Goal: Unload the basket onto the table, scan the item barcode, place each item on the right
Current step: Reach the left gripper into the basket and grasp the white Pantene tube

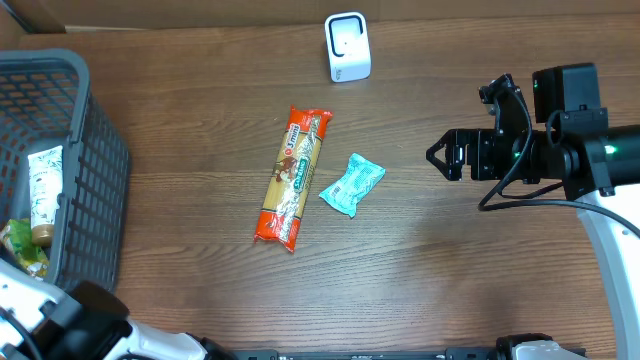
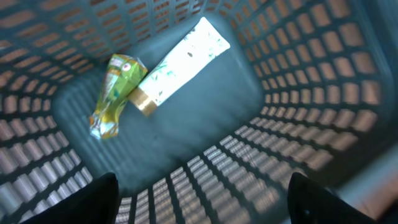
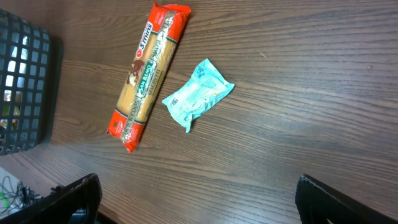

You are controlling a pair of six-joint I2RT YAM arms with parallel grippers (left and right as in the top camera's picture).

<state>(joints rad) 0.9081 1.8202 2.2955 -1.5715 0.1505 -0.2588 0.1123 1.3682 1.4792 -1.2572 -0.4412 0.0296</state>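
Wood-grain table (image 1: 200, 300), items loose mid-surface. Spaghetti packet (image 1: 292, 178) lies flat at centre, slightly tilted, nothing gripping it. Teal sachet (image 1: 352, 185) sits just beside it on the right-gripper side; gap or contact, can't tell. Scanner (image 1: 347, 46) stands upright at the far edge, well apart from both. Right gripper (image 1: 438, 155) hovers beyond the sachet, fingers spread wide, empty. Left gripper (image 2: 199, 202) hangs over the basket, fingers apart, holding nothing.

Risks, my read:
- I can't make out a barcode on either upper face, so a scan may fail unless the pack is turned toward the scanner.
- Glossy film could slip in a pinch.
- The long packet could sag or swing if taken by one end.
- Reaching for one item may nudge its neighbour.

Basket (image 1: 100, 170), grey mesh, at the table's side: white tube (image 2: 180, 62) and green packet (image 2: 115, 93) lie on its floor, touching near the tube's cap end.
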